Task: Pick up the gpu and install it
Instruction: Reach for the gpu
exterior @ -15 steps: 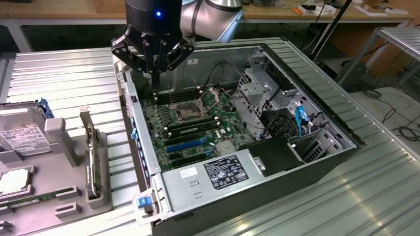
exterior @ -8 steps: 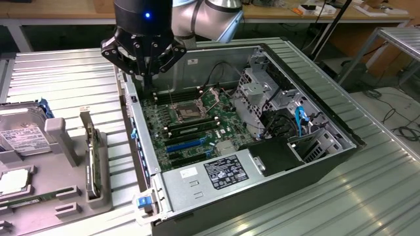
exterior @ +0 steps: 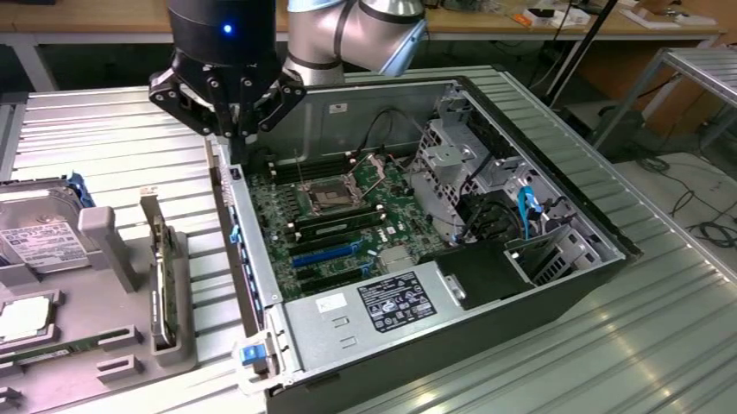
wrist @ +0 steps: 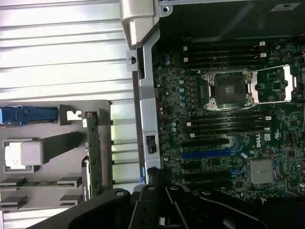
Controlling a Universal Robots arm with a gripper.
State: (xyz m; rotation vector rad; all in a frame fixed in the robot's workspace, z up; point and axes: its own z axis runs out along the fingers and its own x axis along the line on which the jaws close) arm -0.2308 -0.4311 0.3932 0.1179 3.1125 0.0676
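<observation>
At 9 o'clock of the case [exterior: 345,366] in the exterior view, the gpu [exterior: 165,293] [wrist: 94,152] stood on edge in a slot of the grey tray [exterior: 102,246]. It showed as a thin green board seen edge-on, with a pale metal piece at its 12 o'clock end. The cooler could not be made out.

The tray also held a hard drive [exterior: 34,233] with a white label, at 9 o'clock of the gpu.

The case lay open, holding the motherboard [exterior: 345,207], a bare socket [exterior: 326,198], a blue slot [exterior: 326,253] and a labelled supply [exterior: 368,302] at 6 o'clock.

The gripper [exterior: 236,138] hung over the case rim at 11 o'clock, fingers pressed together on nothing, well apart from the gpu.
</observation>
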